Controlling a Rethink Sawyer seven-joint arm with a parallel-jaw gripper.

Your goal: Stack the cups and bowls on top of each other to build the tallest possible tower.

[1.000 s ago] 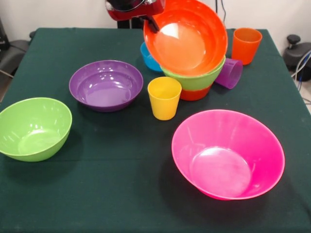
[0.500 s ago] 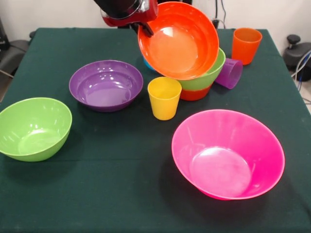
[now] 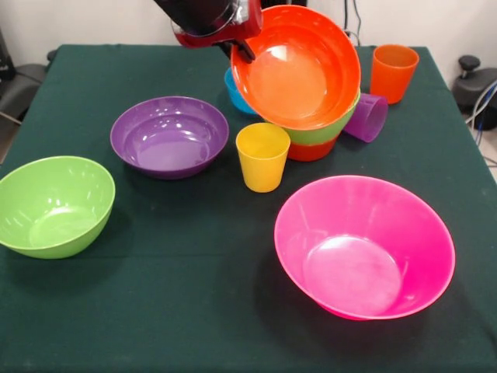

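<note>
Six bowls and three cups sit on the green table (image 3: pixel 116 311). The gripper (image 3: pixel 242 48) is clamped on the rim of the large orange bowl (image 3: pixel 299 66), tilted above a green bowl (image 3: pixel 326 130) nested in a small orange bowl (image 3: pixel 311 151), far center. The huge pink bowl (image 3: pixel 365 245) sits near right, apart.

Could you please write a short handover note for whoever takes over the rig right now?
Gripper: shut on the large orange bowl, held by its rim and tilted over the stack.
Stack: green bowl on small orange bowl.
Loose: pink bowl, purple bowl, second green bowl, blue bowl, yellow cup, orange cup, purple cup lying on its side.
Left: seat the orange bowl, add the rest.
</note>
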